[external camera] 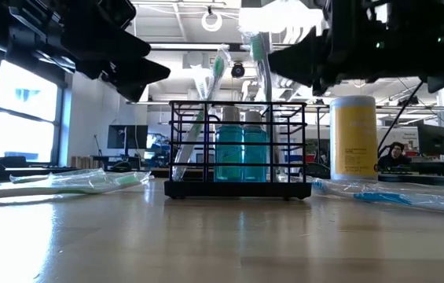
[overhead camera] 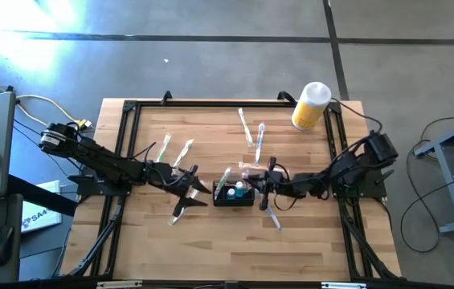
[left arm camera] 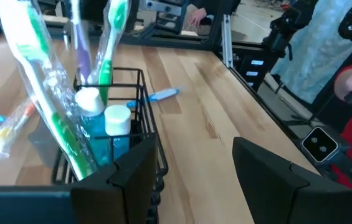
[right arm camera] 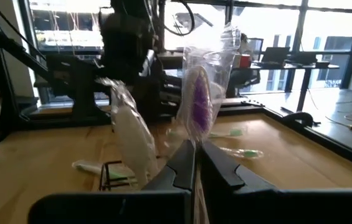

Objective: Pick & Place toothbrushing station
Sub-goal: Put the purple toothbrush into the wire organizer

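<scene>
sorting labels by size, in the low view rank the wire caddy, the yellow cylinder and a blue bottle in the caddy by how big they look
1. wire caddy, widest and tallest.
2. yellow cylinder.
3. blue bottle.
The cylinder stands farther from the camera than the caddy, so its real size compared with the bottle is unsure.

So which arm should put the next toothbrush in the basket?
Probably the right. Its gripper is already shut on a wrapped purple toothbrush right beside the caddy. The left gripper hangs open and empty on the caddy's other side.
</scene>
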Motion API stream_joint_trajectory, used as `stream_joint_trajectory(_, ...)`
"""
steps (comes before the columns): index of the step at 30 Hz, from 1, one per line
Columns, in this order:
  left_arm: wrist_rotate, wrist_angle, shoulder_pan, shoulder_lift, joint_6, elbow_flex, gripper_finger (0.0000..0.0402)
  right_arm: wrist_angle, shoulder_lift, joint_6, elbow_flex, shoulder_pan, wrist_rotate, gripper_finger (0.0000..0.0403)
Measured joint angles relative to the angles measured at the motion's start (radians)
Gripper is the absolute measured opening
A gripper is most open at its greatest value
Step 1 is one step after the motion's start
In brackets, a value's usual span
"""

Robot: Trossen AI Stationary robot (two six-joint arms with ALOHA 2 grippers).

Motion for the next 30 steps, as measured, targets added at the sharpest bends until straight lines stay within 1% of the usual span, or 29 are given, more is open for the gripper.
stream_joint_trajectory(5,-0.002,0.001,-0.022,0.000,-0.006,0.000,0.0204,0.002,0.034,0.025,0.000,-0.015,-0.001,0.0004)
stream_joint_trajectory(11,-0.006,0.009,-0.019,0.000,-0.005,0.000,0.0204,0.011,0.072,0.068,0.003,-0.036,-0.010,0.0004)
stream_joint_trajectory(22,-0.012,0.037,-0.019,0.000,0.070,0.004,0.0204,0.020,0.085,0.067,0.003,-0.029,-0.008,0.0005)
stream_joint_trajectory(30,-0.012,0.032,-0.019,0.000,0.073,0.004,0.0204,-0.006,0.088,0.042,-0.001,0.003,0.003,0.0040)
